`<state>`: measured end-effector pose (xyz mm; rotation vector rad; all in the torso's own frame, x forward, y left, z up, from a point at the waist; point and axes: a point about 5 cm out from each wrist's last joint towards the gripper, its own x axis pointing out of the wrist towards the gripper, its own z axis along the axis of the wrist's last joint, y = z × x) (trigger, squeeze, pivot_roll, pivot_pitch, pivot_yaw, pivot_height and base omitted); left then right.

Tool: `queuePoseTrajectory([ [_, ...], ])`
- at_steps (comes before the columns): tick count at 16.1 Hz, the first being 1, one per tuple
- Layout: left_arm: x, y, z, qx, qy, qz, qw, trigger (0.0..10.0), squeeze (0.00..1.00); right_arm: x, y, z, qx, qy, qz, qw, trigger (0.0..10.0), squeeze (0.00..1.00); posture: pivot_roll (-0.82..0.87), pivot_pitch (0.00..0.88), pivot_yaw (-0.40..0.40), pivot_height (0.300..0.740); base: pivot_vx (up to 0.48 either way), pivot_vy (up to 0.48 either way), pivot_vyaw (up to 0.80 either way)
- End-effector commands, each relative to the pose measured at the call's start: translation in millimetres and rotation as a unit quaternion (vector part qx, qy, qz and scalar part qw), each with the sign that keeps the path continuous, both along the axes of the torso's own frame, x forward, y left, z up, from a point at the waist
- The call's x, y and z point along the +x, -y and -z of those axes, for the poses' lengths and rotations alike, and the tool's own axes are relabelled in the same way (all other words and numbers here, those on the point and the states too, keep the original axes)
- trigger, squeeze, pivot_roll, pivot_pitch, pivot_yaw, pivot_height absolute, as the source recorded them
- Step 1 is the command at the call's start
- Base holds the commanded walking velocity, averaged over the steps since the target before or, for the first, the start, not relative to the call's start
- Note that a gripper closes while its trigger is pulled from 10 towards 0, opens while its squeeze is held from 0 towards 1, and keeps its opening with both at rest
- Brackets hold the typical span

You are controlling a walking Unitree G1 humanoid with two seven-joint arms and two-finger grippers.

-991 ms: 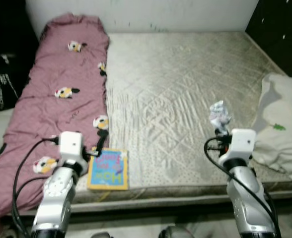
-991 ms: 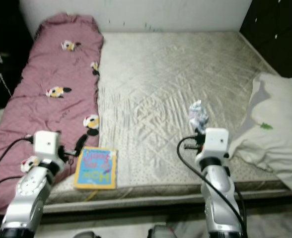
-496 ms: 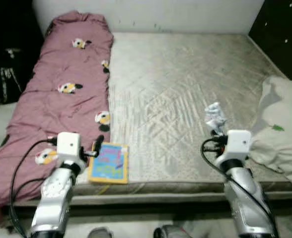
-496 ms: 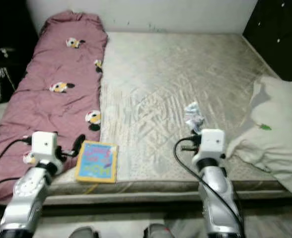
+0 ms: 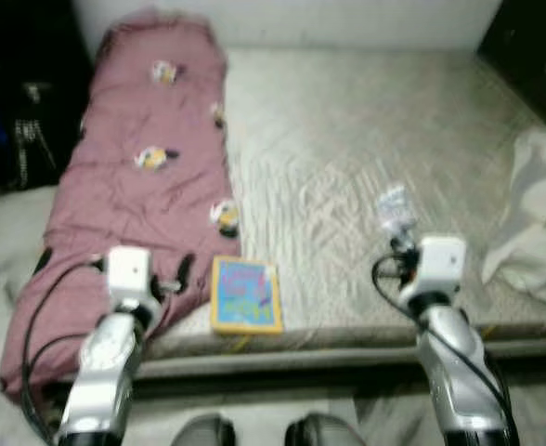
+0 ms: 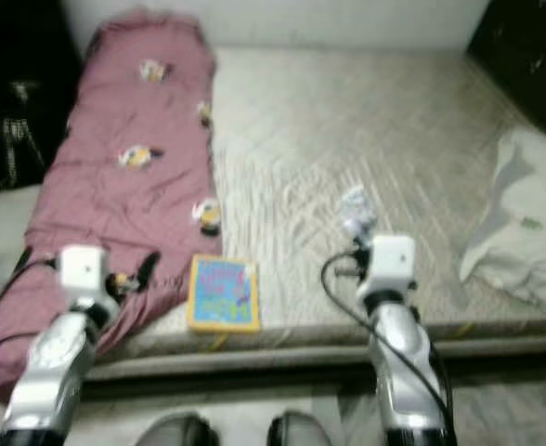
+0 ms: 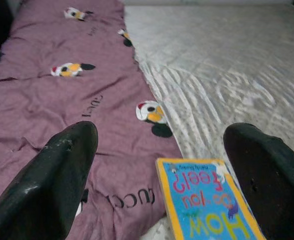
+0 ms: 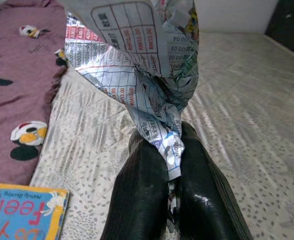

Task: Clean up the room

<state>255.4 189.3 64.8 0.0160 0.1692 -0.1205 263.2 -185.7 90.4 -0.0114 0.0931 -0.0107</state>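
Observation:
My right gripper (image 8: 168,167) is shut on a crumpled printed paper (image 8: 137,55), held above the front of the grey mattress (image 5: 347,149); the paper (image 5: 394,209) sticks up from the fingers. My left gripper (image 7: 162,165) is open, fingers (image 7: 62,170) wide apart, over the edge of the maroon blanket (image 5: 138,177). A yellow and blue children's book (image 5: 245,295) lies flat near the bed's front edge, just right of the left gripper; its cover (image 7: 207,205) shows between the left fingers in the wrist view.
A white pillow (image 5: 538,232) lies at the bed's right edge. Dark bags (image 5: 22,121) sit left of the bed. A dark cabinet (image 5: 533,46) stands at the far right. The bed's front edge (image 5: 329,358) is just before me.
The camera has pulled back and shifted, so the whole scene sits differently and is blurred. Both grippers have shifted too; the paper stays in the right one.

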Motion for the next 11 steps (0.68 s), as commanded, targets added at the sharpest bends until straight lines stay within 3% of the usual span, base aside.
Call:
queuePoseTrajectory([
  [1,2.1,-5.8,-4.6,0.006,0.007,-0.008,1.0,10.0,0.0,0.5,-2.2,-1.0,0.004,0.003,-0.007,1.0,10.0,0.0,-0.05,0.081,-0.048,0.74,0.0,0.48,0.0],
  [3,2.3,-6.2,-4.2,0.008,0.008,-0.009,1.0,10.0,0.0,1.2,-4.5,-0.9,-0.003,0.002,-0.017,1.0,10.0,0.0,-0.05,0.074,-0.045,0.74,0.0,0.48,0.0],
  [11,2.0,-5.3,-4.6,0.011,0.012,-0.009,1.0,10.0,0.0,2.2,-11.7,-1.1,-0.018,0.009,-0.044,0.999,10.0,0.0,-0.05,0.07,-0.048,0.74,0.0,0.48,0.8],
])
